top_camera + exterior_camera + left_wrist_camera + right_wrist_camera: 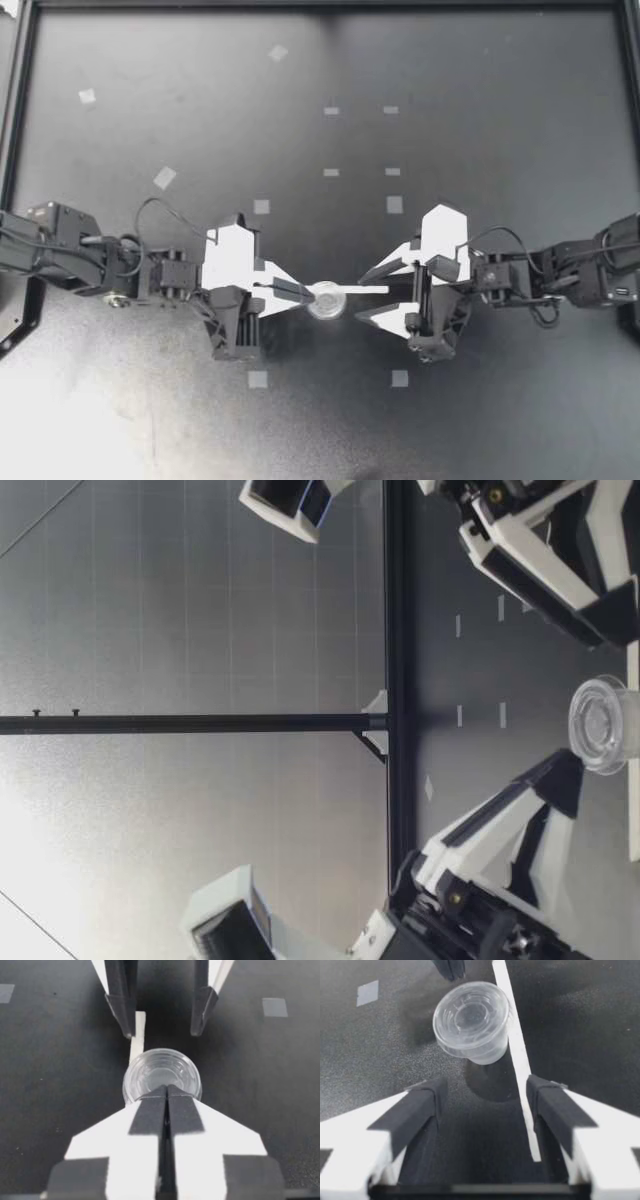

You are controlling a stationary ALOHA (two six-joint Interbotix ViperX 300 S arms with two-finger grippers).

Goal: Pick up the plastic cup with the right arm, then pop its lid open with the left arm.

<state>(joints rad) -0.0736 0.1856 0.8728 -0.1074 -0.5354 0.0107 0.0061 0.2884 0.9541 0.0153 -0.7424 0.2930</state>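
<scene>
My left gripper [306, 292] is shut on nothing by the clear cup [330, 301], hiding its near rim

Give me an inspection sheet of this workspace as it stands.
Surface: black table with pale tape squares.
Job's things: clear cup, upright, not held; white strip beside it.
Clutter: nothing seen.
Grippers: left gripper shut on nothing; right gripper open, the strip between its fingers.
Cables: black loops at both wrists.
Surroundings: black frame around the table; pale panelled wall behind.
</scene>
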